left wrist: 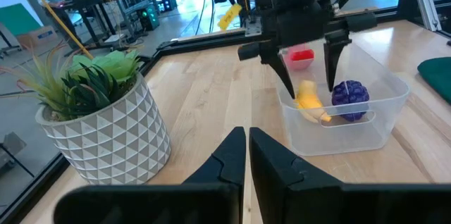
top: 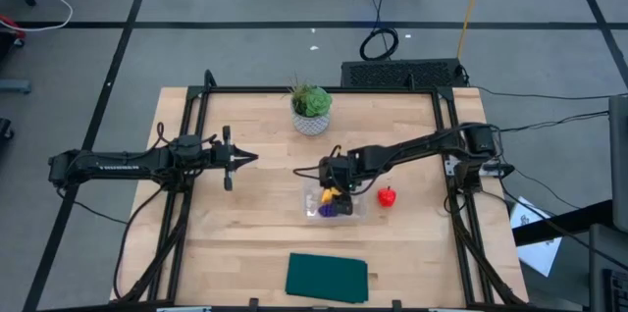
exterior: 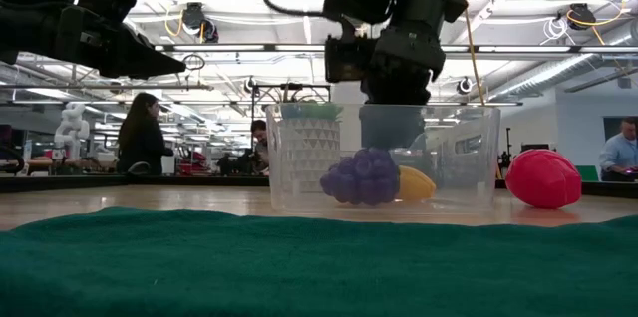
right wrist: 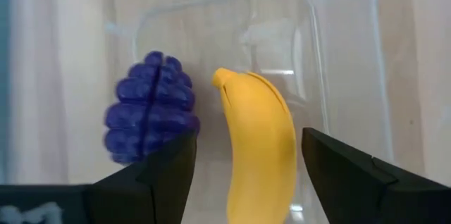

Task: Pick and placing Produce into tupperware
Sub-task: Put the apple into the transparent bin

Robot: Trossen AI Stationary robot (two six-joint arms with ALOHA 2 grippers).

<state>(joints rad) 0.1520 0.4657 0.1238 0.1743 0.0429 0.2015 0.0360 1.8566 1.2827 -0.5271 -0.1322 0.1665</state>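
Observation:
The clear tupperware (top: pixel 306 200) stands mid-table. Inside it a yellow banana (right wrist: pixel 257 146) and a purple, bumpy roundish piece (right wrist: pixel 150 108) lie on its floor side by side. The red fruit (top: pixel 388 195) rests on the table just right of the tupperware. My right gripper (left wrist: pixel 309 76) hangs open over the tupperware, pointing steeply down. Its fingers stand on either side of the banana and clear of it. My left gripper (top: pixel 250 158) is shut on nothing and waits level over the table's left half.
A green plant in a white patterned pot (top: pixel 311 108) stands at the far edge, behind the tupperware. A dark green cloth (top: pixel 327 278) lies flat by the near edge. Bare wood lies between the left gripper and the tupperware.

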